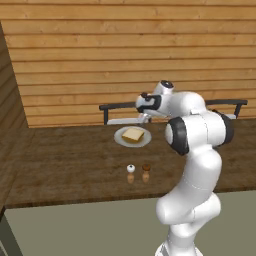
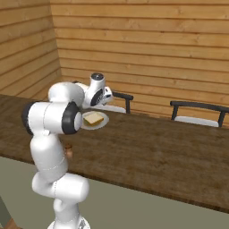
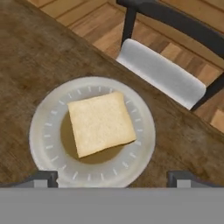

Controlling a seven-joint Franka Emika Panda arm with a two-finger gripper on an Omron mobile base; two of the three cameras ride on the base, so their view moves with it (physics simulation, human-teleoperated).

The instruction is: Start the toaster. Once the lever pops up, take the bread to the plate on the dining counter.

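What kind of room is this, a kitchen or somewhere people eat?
Most likely a dining spot: a long wooden dining counter with chairs behind it, a plate holding the bread, and small shakers nearby.

The bread (image 3: pixel 101 123), a squarish pale tan slice with a slightly darker edge, lies flat in the middle of the plate (image 3: pixel 48 118), turned a little askew. The plate is round, shallow and pale grey-white, with short tick marks around its rim. It sits on the dark-brown wood-grain bench (image 1: pixel 65 160), close to the far edge, untouched by anything else.
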